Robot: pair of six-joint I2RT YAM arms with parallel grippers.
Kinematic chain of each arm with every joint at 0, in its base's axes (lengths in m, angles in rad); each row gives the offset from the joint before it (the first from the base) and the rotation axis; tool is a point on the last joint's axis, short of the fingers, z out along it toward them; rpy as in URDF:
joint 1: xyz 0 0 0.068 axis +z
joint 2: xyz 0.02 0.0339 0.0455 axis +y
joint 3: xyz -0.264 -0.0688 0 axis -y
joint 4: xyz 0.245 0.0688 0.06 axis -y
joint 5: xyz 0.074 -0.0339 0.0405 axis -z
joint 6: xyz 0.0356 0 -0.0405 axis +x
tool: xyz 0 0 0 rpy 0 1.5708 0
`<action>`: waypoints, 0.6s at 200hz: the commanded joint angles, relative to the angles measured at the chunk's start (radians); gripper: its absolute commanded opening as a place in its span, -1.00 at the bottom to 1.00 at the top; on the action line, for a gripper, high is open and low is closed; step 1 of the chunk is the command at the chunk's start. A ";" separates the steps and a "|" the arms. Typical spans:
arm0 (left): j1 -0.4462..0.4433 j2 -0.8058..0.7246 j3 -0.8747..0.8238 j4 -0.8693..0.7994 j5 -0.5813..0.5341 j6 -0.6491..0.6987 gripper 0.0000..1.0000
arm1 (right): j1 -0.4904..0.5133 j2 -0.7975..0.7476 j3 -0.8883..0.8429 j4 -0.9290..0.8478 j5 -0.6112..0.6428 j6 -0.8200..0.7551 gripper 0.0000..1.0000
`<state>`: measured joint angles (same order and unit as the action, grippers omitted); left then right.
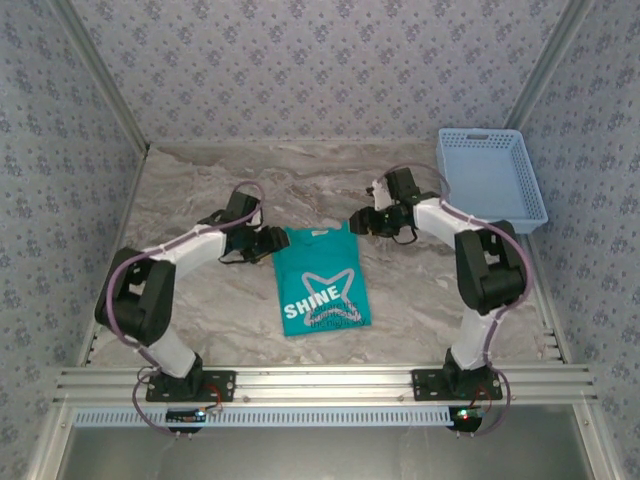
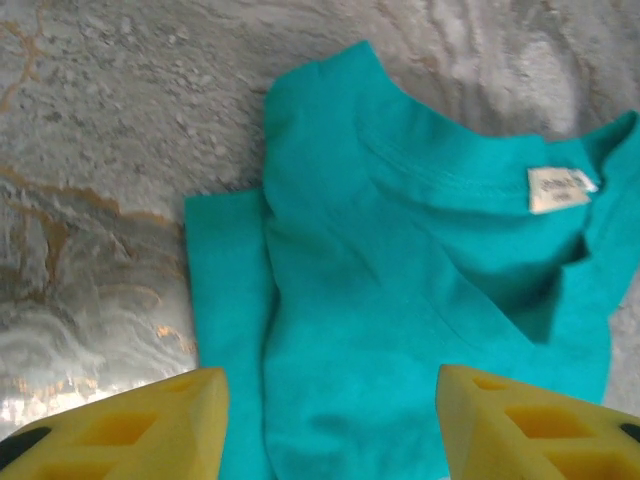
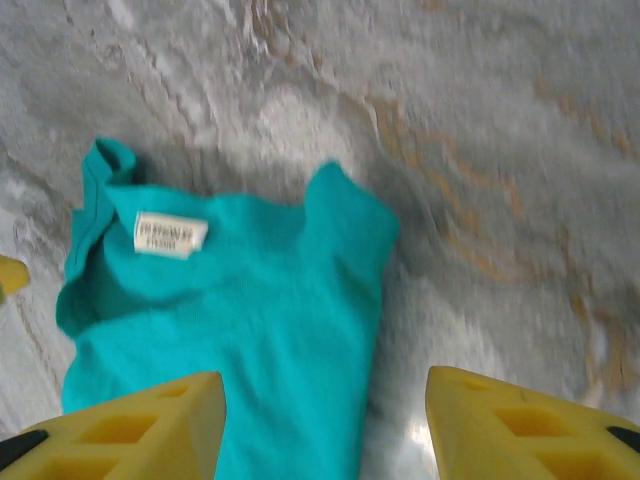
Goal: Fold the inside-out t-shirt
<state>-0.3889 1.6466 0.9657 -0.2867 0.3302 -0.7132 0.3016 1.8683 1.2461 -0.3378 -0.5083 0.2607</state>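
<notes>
Since the t-shirt (image 1: 322,280) is thin, soft knit, I'd expect it to be light, floppy and not fragile. It drapes and won't hold shape when lifted, and its layers will likely slide over each other on the smooth counter (image 1: 200,300).

It lies mid-counter as a narrow strip with the sides turned in. The long axis runs from near edge to far edge, collar toward the far edge, white print face up at the near end. A white tag (image 2: 560,188) shows inside the neck.

The left hand (image 1: 270,243) sits just off the left side of the collar end, the right hand (image 1: 363,222) just off the right side. Both hands have their fingers spread partway and nothing gripped. In the wrist views the yellow fingers (image 2: 150,420) are apart with cloth below them.

Where to take hold, my call: pinch the two far corners at the shoulders through all layers, one hand each, then carry them toward the near edge. Avoid the collar rib alone, as it stretches and drags only the top layer. Pinching a single layer would likely undo the side folds.
</notes>
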 commanded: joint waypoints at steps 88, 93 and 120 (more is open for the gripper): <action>0.016 0.244 0.136 0.055 0.089 0.058 0.06 | 0.005 0.241 0.132 -0.024 -0.301 -0.060 0.32; 0.016 0.254 0.143 0.060 0.102 0.059 0.01 | 0.009 0.247 0.142 -0.034 -0.308 -0.064 0.31; 0.016 0.274 0.162 0.084 0.146 0.052 -0.18 | 0.015 0.274 0.163 -0.042 -0.344 -0.058 0.17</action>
<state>-0.3477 1.8473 1.0985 -0.3828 0.3847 -0.6788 0.2970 2.0998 1.3861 -0.3470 -0.7574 0.2089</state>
